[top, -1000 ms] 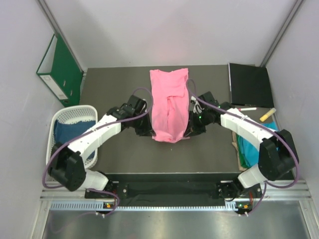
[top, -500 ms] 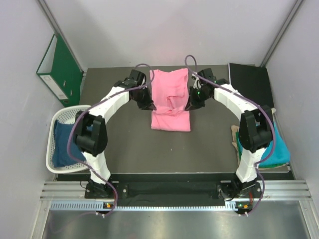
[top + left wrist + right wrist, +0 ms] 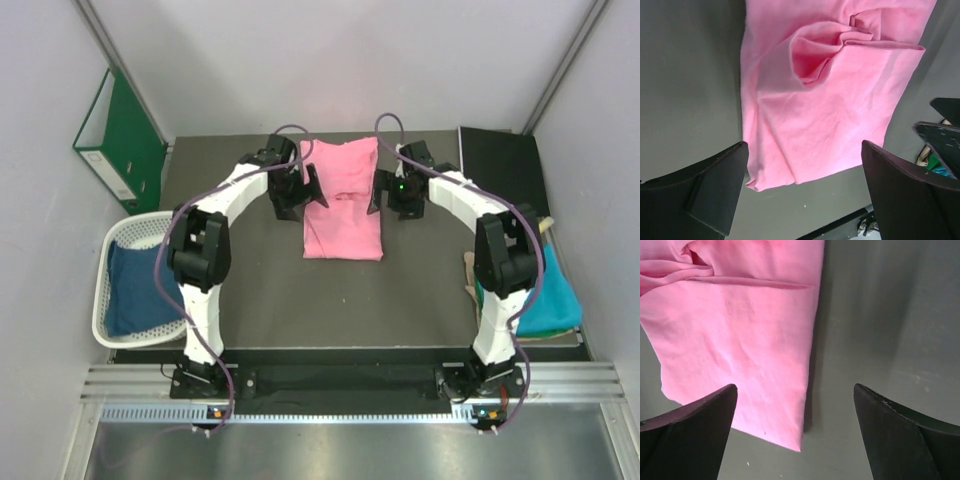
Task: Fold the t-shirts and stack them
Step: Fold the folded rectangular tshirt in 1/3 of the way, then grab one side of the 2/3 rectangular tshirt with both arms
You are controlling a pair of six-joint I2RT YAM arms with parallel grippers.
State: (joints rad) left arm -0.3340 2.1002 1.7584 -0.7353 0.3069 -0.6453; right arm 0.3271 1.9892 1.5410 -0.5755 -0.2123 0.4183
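I'm watching the left gripper hanging wide open over the pink t-shirt's left edge. The shirt is lying folded toward 12 o'clock, with the right gripper gaping wide over its right edge. Bare table is lying open toward 6 o'clock.
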